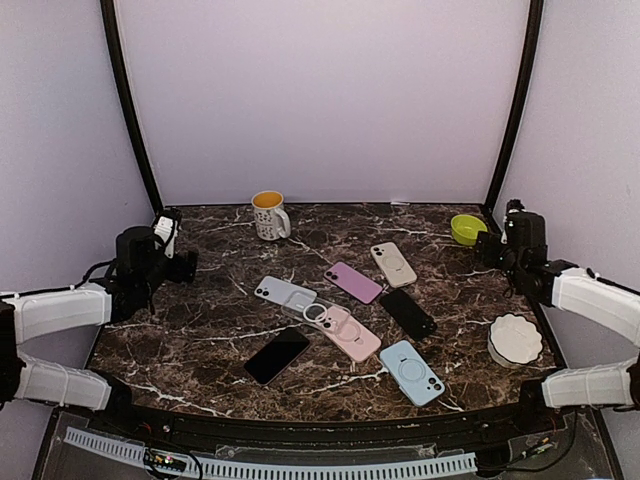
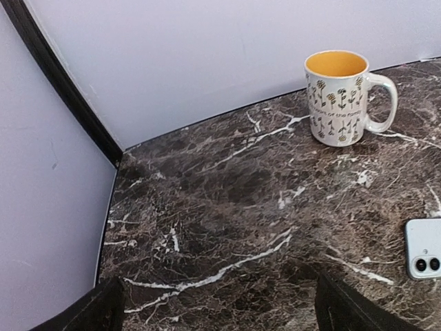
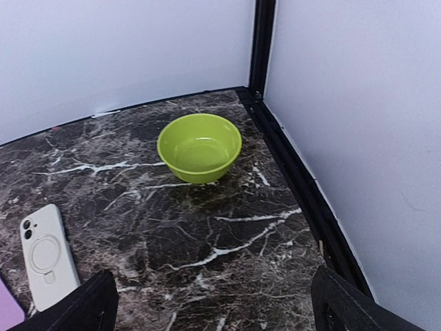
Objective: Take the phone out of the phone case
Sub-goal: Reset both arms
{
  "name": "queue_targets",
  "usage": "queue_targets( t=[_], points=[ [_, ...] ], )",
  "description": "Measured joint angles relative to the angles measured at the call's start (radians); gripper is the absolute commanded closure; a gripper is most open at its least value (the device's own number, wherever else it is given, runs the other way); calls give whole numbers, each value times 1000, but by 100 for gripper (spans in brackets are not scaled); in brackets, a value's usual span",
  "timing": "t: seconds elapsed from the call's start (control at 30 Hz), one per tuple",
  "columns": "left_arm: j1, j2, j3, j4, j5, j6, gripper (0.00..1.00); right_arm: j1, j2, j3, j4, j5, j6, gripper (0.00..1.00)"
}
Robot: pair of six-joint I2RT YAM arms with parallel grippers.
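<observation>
Cases and phones lay fanned out mid-table; my left claw [image 2: 220,316] and right claw [image 3: 217,310] both stood wide open, gripping nothing.
Pink case [image 1: 350,333], light blue case [image 1: 411,372], purple case [image 1: 353,282] and cream case [image 1: 393,264]: long axes ran back-left to near-right. Light blue lenses pointed near-right; cream and purple lenses back-left. Grey-blue case [image 1: 283,292] lay lenses leftward. Black phone [image 1: 277,355] slanted the opposite way. Could not tell which case held a phone. Mug [image 1: 268,215] stood behind, green bowl [image 1: 466,229] back-right.
</observation>
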Motion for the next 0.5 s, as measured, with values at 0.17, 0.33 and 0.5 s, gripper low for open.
queue_targets(
  t=[0.17, 0.33, 0.5],
  points=[
    [109, 129, -90, 227, 27, -14, 3, -10, 33, -61, 116, 90, -20, 1],
    [222, 284, -165, 422, 87, -48, 7, -20, 48, -214, 390, 121, -131, 1],
    [245, 360, -206, 646, 169, -43, 2, -58, 106, -375, 660, 84, -234, 2]
  ],
)
